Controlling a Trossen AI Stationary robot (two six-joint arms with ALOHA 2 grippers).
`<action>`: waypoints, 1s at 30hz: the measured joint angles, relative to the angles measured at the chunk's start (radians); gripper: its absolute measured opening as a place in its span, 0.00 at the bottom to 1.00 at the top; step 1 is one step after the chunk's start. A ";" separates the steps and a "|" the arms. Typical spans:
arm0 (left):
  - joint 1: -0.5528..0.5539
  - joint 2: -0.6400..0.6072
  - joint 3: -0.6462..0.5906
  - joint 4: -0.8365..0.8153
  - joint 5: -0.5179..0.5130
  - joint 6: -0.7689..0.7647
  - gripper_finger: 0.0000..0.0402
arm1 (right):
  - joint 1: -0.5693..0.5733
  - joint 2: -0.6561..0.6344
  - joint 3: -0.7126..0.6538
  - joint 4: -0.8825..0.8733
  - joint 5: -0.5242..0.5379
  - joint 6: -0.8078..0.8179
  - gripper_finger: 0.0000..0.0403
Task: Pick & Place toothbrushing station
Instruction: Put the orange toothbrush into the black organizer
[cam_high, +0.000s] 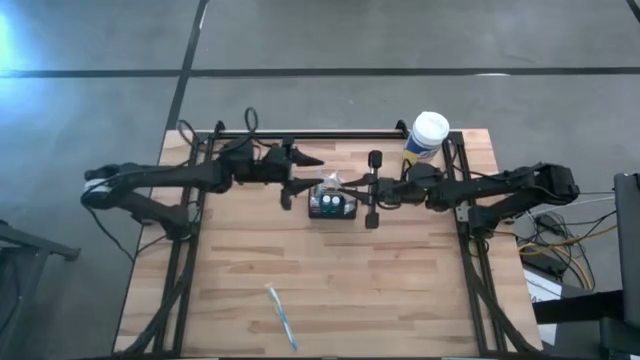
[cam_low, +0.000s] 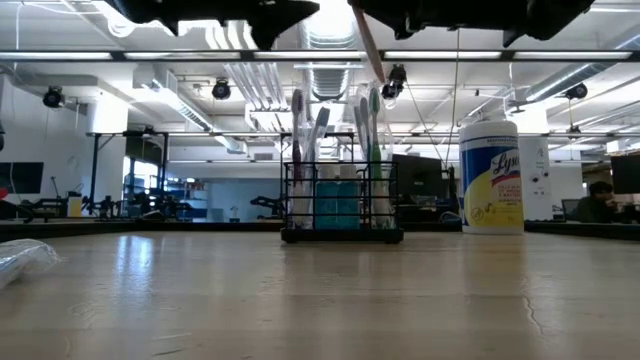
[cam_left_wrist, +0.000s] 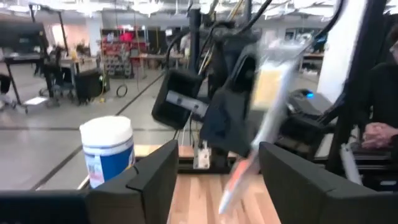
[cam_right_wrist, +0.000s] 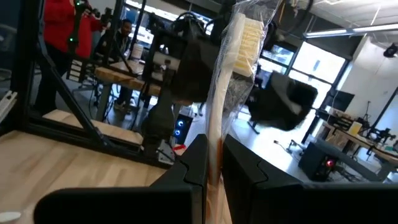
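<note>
The toothbrushing station (cam_high: 333, 203), a small black wire-mesh holder, stands on the table's far middle with toothbrushes upright in it (cam_low: 340, 205). Above it my right gripper (cam_high: 352, 186) is shut on a toothbrush in a clear wrapper (cam_right_wrist: 239, 43), whose lower end (cam_low: 370, 50) hangs over the station. My left gripper (cam_high: 297, 177) hovers just left of the station, open. In its wrist view the wrapped toothbrush (cam_left_wrist: 261, 118) shows blurred in the gap between its fingers (cam_left_wrist: 158, 177), apart from them. My right gripper pinches the wrapped toothbrush's handle (cam_right_wrist: 214, 140) between its two fingers (cam_right_wrist: 194, 163), through the clear wrapper. The fingers come level from the table's right and lie across the handle. The brush stands slightly tilted, bristle head up, lifted clear above the station.
A white-lidded canister with a yellow label (cam_high: 427, 135) stands at the far right, close behind my right arm (cam_low: 492, 178). Another wrapped toothbrush (cam_high: 282, 318) lies near the front edge. Bare wood lies between the station and the front edge.
</note>
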 joint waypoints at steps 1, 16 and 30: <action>0.000 0.019 0.012 -0.004 0.001 0.000 0.57 | -0.002 -0.002 0.001 -0.001 0.000 0.000 0.06; -0.001 0.154 0.127 -0.003 0.115 -0.037 0.57 | -0.018 -0.002 -0.001 -0.013 0.000 0.011 0.06; -0.001 0.179 0.134 0.031 0.124 -0.011 0.53 | -0.024 0.004 -0.002 -0.007 0.000 0.008 0.06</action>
